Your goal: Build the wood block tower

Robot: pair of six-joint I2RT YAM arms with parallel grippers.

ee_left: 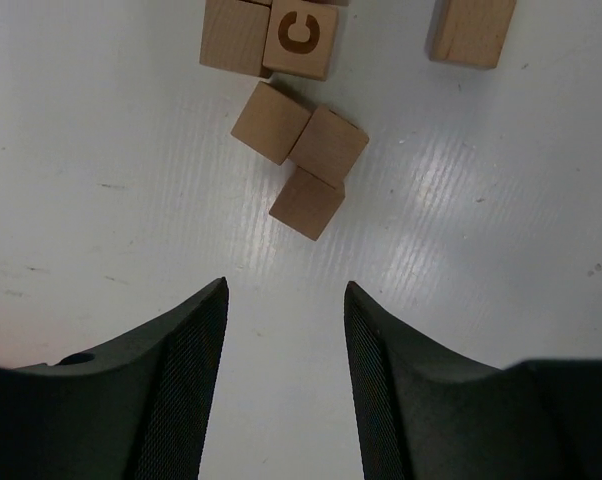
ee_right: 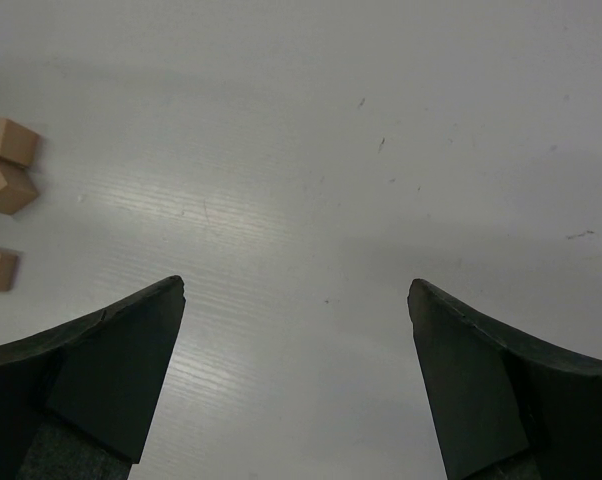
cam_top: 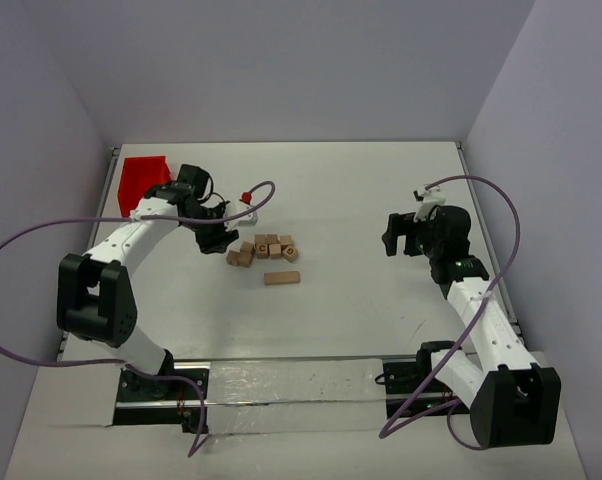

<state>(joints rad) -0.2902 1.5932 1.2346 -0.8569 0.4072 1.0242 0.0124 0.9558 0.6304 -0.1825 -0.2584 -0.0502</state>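
The left pincer [ee_left: 285, 290] stands part open, its two dark fingers apart with only bare white counter [ee_left: 101, 200] between them; it grips nothing. At its 12 o'clock in the wrist view lies a knot of three plain wooden cubes [ee_left: 301, 160], touching one another and set cornerwise. Beyond them, also toward 12, sits a cube printed with a dark C [ee_left: 300, 38], flush against a plain neighbour at its 9 o'clock. A longer block [ee_left: 471, 30] lies apart at 1 o'clock.

The right pincer [ee_right: 296, 290] is spread wide and empty over bare counter, and two cubes and the end of the longer block show at its 9 to 10 o'clock at the edge of its wrist view.

From above, all the cubes lie loose near the counter's middle. None is stacked. A red bin [cam_top: 141, 180] sits at 10 o'clock from them.
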